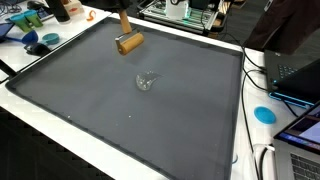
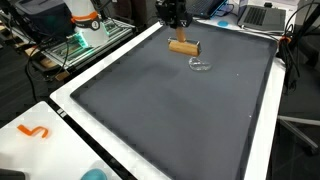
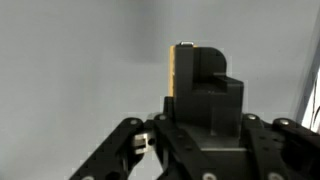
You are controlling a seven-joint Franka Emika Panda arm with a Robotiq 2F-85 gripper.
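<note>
Tool (image 2: 174,22) | holds wooden roller above mat | jaws around it

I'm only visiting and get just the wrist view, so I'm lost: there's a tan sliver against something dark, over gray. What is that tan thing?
Observer: In both exterior views it's a wooden roller held in the gripper above a gray mat.
Operator: Is anything on the mat?
Observer: Yes, a small clear object lies near the roller, apart from it.
Operator: And where is the gripper?
Observer: In an exterior view the gripper is holding the roller.
</note>
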